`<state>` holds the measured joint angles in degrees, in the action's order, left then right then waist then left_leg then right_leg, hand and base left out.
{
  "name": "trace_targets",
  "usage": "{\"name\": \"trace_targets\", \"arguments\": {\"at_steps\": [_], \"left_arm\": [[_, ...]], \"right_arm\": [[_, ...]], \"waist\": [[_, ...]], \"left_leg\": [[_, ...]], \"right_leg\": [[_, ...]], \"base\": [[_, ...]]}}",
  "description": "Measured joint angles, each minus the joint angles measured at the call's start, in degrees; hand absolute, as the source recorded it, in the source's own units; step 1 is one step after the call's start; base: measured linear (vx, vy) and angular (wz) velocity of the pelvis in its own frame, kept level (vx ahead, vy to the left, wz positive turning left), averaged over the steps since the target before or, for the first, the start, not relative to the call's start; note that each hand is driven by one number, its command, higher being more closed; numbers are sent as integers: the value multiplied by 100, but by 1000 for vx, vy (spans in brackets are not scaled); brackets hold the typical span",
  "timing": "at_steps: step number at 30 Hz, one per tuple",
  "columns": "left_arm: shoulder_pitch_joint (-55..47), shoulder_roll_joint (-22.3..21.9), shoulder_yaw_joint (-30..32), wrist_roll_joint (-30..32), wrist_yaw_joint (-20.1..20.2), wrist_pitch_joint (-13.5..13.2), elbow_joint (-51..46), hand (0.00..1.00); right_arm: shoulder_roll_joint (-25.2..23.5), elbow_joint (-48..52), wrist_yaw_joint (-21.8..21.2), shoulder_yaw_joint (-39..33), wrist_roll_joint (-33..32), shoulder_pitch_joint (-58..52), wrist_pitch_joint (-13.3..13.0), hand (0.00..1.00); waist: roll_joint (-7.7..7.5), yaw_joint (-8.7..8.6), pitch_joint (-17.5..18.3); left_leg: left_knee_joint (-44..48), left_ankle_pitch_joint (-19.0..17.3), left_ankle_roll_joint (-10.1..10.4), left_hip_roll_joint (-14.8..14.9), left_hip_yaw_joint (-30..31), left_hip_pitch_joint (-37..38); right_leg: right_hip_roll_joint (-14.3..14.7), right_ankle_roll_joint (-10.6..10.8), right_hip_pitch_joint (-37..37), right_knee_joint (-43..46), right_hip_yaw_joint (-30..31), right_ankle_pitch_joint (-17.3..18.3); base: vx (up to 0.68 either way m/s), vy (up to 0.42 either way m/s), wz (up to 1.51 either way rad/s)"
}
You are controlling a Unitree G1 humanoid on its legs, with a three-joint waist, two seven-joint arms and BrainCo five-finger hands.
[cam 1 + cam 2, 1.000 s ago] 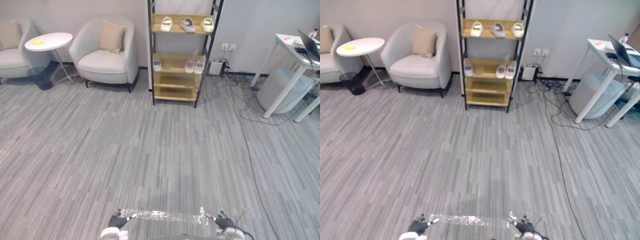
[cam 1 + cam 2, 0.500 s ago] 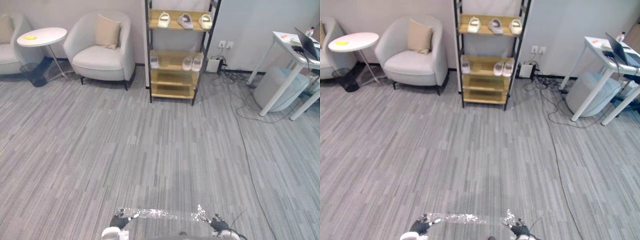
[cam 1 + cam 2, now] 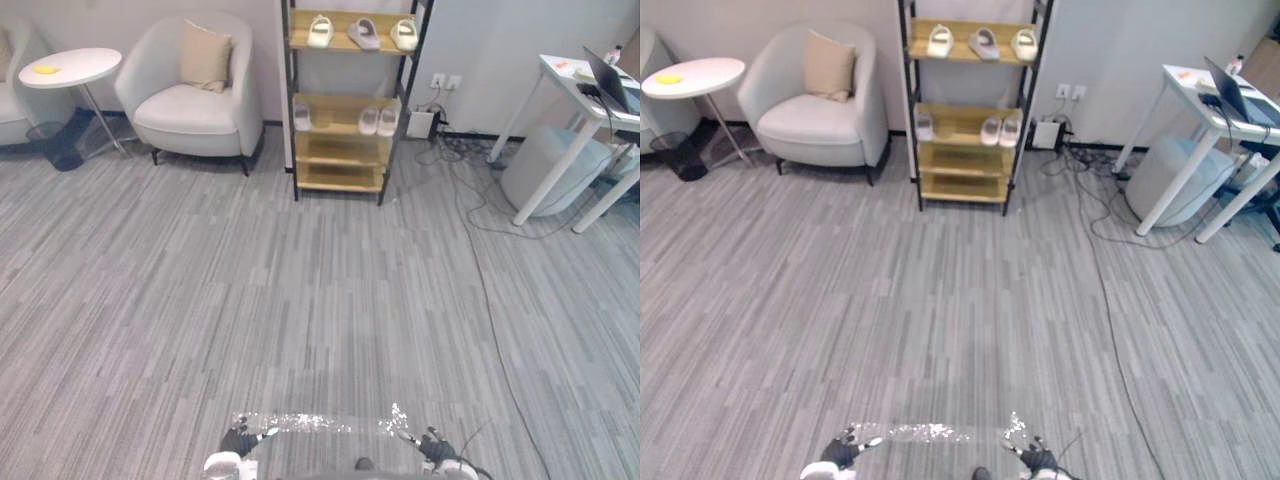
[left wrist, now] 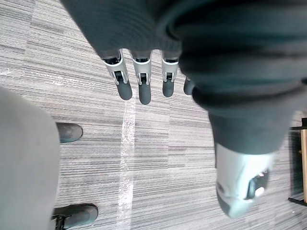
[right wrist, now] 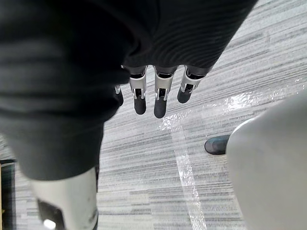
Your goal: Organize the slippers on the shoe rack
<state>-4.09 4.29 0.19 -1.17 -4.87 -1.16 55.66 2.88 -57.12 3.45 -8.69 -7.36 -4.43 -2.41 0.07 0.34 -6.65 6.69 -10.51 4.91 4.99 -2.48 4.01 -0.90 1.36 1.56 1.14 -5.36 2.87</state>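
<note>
- The left hand (image 4: 139,89) hangs low at the robot's side, its fingers straight and loosely spread, holding nothing. The right hand (image 5: 159,102) hangs the same way, also empty.
- Both hands are over the bare grey floor (image 3: 300,300), well apart from the shoe rack (image 3: 340,178) at the far wall.
- Three slippers (image 3: 362,33) lie in a row on the rack's top shelf. On the middle shelf a lone slipper (image 3: 302,117) sits at the left end and a close pair (image 3: 378,121) towards the right. The lower shelves look bare.
- The step in hand is most likely the approach. The robot should walk straight ahead and stop square to the rack, near enough for both hands to reach the shelves.
- An armchair (image 3: 190,100) with a cushion (image 3: 205,58) stands just left of the rack, with a round table (image 3: 68,67) beyond it.
- A white table (image 3: 570,75) carrying a laptop (image 3: 612,82) stands to the right.
- Cables (image 3: 455,165) lie on the floor by the rack's right foot and could catch a step, so a line slightly to the left seems safer.
</note>
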Motion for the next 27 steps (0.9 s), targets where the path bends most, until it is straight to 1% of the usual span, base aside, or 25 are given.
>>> {"name": "trace_targets", "arguments": {"at_steps": [1,2,3,4,5,6,7,8,10,12,13,14,15,16,17,18,19,20,21,22,23,24,25,26,27], "left_arm": [[0,-11,2,2,1,16,-25,0],[10,-15,73,20,6,37,-129,0],[22,-28,116,35,5,41,-191,0],[41,-106,217,106,2,40,-437,0],[24,-208,300,113,-1,38,-605,0],[-2,-274,322,113,-3,34,-740,0],[-11,-275,327,113,-4,35,-789,0],[-20,-307,311,115,-27,33,-888,0],[11,-342,297,116,-28,26,-912,0],[36,-384,219,117,-30,26,-928,0],[40,-397,208,117,-31,26,-931,0],[44,-420,138,117,-35,27,-936,0],[45,-423,72,116,-45,24,-937,0],[30,-427,48,111,-54,15,-942,0],[46,-360,67,116,-61,10,-914,0],[56,-319,66,117,-77,22,-865,0],[59,-281,57,116,-91,25,-803,0],[66,-228,41,114,-115,34,-763,0],[67,-227,38,114,-116,37,-760,0],[62,-222,26,114,-121,48,-728,0],[64,-241,23,114,-128,56,-648,0],[62,-268,26,114,-138,64,-633,0],[82,-288,44,114,-152,63,-620,0],[90,-287,54,113,-152,62,-541,0],[136,-283,88,113,-154,62,-444,0]], "right_arm": [[13,9,3,5,-18,-6,-16,0],[-31,37,18,16,-57,-14,-49,0],[-44,49,19,20,-60,-18,-48,0],[-42,161,21,41,-59,-53,-44,0],[-28,296,22,50,-64,-114,-54,0],[-38,440,60,76,-159,-133,-51,0],[-47,469,73,96,-170,-145,-53,0],[-38,484,130,121,-181,-101,-50,0],[-31,452,139,112,-187,-34,-46,0],[-44,438,148,116,-233,54,-38,0],[-43,437,150,115,-233,77,-38,0],[-32,426,156,116,-234,133,-44,0],[-10,416,159,121,-234,130,-50,0],[2,361,156,159,-234,108,-50,0],[-78,263,155,211,-229,92,-43,0],[-119,252,146,227,-223,85,-44,0],[-188,238,122,222,-211,83,-47,0],[-294,221,112,219,-166,87,-46,0],[-299,221,110,218,-165,85,-46,0],[-303,247,85,210,-156,89,-53,0],[-267,291,65,208,-149,105,-55,0],[-241,395,42,209,-140,89,-57,0],[-216,471,15,217,-133,104,-69,0],[-202,479,-4,217,-126,137,-101,0],[-183,460,-10,218,-105,226,-111,0]], "waist": [[50,1,-35],[-24,-11,-77],[-36,-12,-93],[-77,6,-135],[-43,19,-193],[6,32,-212],[-58,46,-256],[-1,73,-250],[14,76,-261],[-14,208,-274],[-14,211,-274],[12,251,-257],[45,282,-229],[90,316,-187],[-116,337,-45],[-224,332,7],[-338,295,21],[-442,280,-28],[-435,273,-36],[-433,258,-61],[-351,251,-115],[-270,225,-154],[-170,176,-203],[-126,166,-228],[-80,157,-250]], "left_leg": [[324,-181,55,96,-10,-108],[1268,-256,130,154,-71,-485],[1574,-235,144,162,-120,-637],[2447,-147,78,240,-247,-1003],[3234,77,6,357,-346,-1323],[3969,560,-70,433,-381,-1627],[4179,620,-73,459,-427,-1763],[4452,254,-162,437,-526,-2039],[4214,-14,-237,339,-575,-2205],[2636,-109,-203,-87,-569,-2243],[2345,-74,-165,-180,-527,-2253],[1359,218,-90,-394,-395,-2265],[974,398,-170,-457,-325,-2238],[922,596,-425,-473,-251,-2304],[1097,677,-521,-622,-294,-2267],[1052,635,-537,-694,-352,-2180],[981,531,-585,-760,-426,-1977],[918,276,-670,-838,-472,-1472],[918,256,-686,-839,-465,-1434],[890,91,-716,-854,-467,-1124],[758,-23,-767,-851,-440,-699],[612,-97,-793,-816,-370,-353],[421,-162,-807,-722,-307,33],[281,-164,-810,-635,-296,259],[146,-165,-810,-429,-278,542]], "right_leg": [[66,-54,-70,202,-4,159],[58,-143,-127,419,9,383],[44,-167,-163,483,5,428],[31,-220,-179,697,-8,560],[40,-277,-132,882,2,716],[32,-339,-36,968,87,848],[7,-380,9,968,141,875],[-23,-484,88,972,314,984],[-36,-510,124,927,443,1014],[-182,-481,275,758,624,1074],[-200,-471,318,729,647,1084],[-216,-358,426,561,699,1099],[-173,-286,455,508,726,1147],[-106,-227,496,590,790,1330],[-232,-72,477,1029,906,1611],[-303,28,308,1448,917,1668],[-378,170,20,2313,928,1659],[-467,1007,-583,4062,938,1179],[-480,1031,-626,4176,938,1151],[-544,993,-913,5092,839,1120],[-623,723,-1123,5732,582,1205],[-658,499,-1271,5962,349,1279],[-631,258,-1445,5872,41,1401],[-584,115,-1569,5544,-163,1487],[-444,31,-1894,4531,-391,1521]], "base": [[81,-51,6],[83,-61,11],[90,-123,15],[64,-149,1],[118,-154,-8],[136,-93,-12],[245,-71,-37],[240,-49,-42],[235,-18,-42],[335,40,-54],[453,107,-43],[336,103,-27],[524,191,-35],[391,168,-39],[444,166,-31],[486,132,-23],[805,192,-20],[671,161,-19],[551,133,-18],[333,64,-8],[543,85,-7],[630,59,6],[499,14,16],[583,-35,29],[385,-36,22]]}}
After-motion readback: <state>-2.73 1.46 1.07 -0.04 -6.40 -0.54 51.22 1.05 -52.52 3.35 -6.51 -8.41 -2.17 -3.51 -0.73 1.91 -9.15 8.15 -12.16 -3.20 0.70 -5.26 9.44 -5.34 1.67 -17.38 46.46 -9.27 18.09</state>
